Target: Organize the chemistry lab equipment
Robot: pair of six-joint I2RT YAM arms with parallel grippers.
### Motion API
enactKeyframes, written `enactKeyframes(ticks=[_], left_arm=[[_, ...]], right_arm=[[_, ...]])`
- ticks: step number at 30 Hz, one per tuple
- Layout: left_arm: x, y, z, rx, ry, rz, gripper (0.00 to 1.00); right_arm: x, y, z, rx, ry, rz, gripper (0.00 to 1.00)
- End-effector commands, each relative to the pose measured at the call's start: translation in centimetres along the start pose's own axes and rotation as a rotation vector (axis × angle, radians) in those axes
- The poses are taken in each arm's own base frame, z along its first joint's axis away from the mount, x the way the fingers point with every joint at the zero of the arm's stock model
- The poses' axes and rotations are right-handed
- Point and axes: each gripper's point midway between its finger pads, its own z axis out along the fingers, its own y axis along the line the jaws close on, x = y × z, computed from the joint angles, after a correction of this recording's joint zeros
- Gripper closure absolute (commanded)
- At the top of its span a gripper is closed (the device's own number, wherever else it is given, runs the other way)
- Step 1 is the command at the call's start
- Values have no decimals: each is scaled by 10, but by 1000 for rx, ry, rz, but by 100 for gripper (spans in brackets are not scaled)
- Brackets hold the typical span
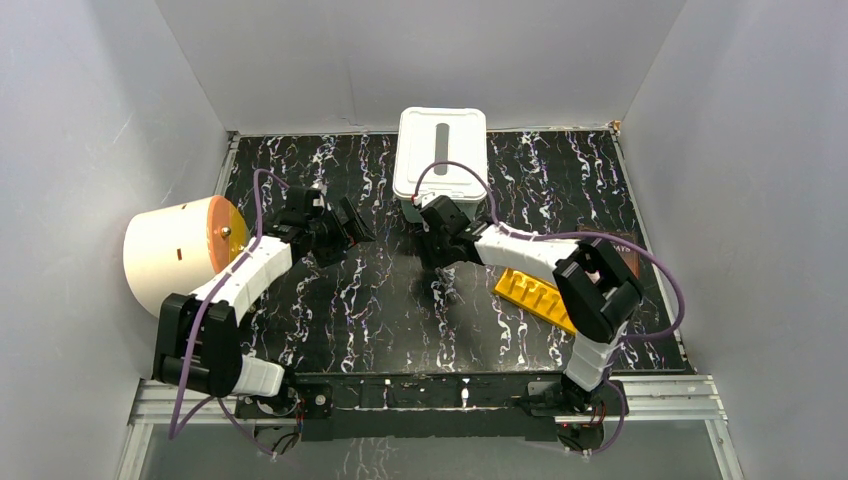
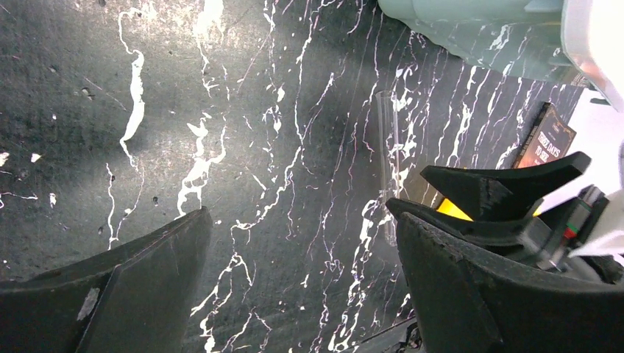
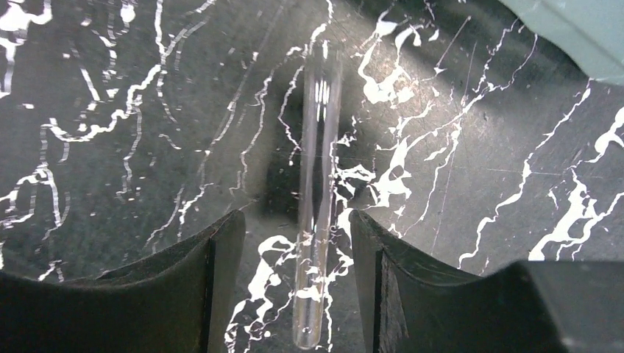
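Now your right jaws stand spread astride the glass tube (image 3: 316,198), lying 12-to-6 on the tabletop (image 3: 110,110); your left jaws are spread, empty.

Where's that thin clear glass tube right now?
The thin clear glass tube lies flat on the black marbled table, between the fingers of the open right claw, in the right wrist view.

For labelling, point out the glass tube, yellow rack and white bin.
glass tube (image 3: 317,184): right wrist view, its middle.
yellow rack (image 1: 531,294): top external view, holed top face.
white bin (image 1: 420,150): top external view, its lid.
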Motion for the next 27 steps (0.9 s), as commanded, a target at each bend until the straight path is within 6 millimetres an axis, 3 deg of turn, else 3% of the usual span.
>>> enactKeyframes(ticks=[1,19,23,27], left_arm=[[-7,-1,-1,-11,-10,10,4],[-4,7,-4,-65,4,3,5],[0,6,-9,-56,13,-1,5],[3,1,-14,-42,32,-28,5]], right_arm=[[0,-7,8,46,4,-20,38],[18,-4,40,80,78,-80,61],[11,-4,40,102,72,-47,72],[0,7,33,57,45,-22,76]])
